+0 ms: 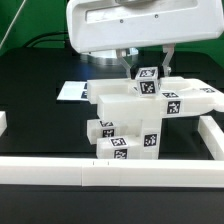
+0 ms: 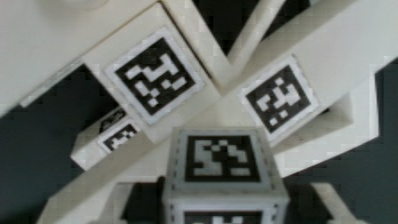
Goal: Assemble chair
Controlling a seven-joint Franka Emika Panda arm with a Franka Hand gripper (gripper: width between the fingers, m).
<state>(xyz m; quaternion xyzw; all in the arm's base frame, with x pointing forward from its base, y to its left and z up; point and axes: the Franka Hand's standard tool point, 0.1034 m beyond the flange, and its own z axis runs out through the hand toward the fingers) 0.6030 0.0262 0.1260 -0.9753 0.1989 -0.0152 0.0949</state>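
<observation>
**Tool state.** The gripper (image 1: 148,67) hangs from the white wrist housing, pointing down over the middle of the black table (image 1: 35,130). Its two fingers stand partly spread, one on each side of a small tagged leg block (image 1: 147,78). The pads press on the block from both sides, so it is gripped.

**Governing relation.** The leg block lies directly under the palm, centred between the fingers, not off to either side. In the wrist view its tagged end face (image 2: 221,160) points towards the camera. From this, the block's long axis is judged to run roughly along the approach line of the gripper. In the exterior view the block is slightly tilted rather than truly upright. Its lower end meets or nearly meets the part below; contact cannot be resolved.

**Surroundings.**
- Under the block sits the cluster of chair parts (image 1: 125,122), white blocks bearing several tags.
- Beyond the block, the wrist view shows the X-braced frame (image 2: 157,78), close behind.
- The marker board (image 1: 72,91) lies flat towards the exterior view's left.
- A border rail (image 1: 60,170) runs along the near table edge.

**Next move.** Probably an opening of the fingers to release the block; the tilt may cause the block to twist.
</observation>
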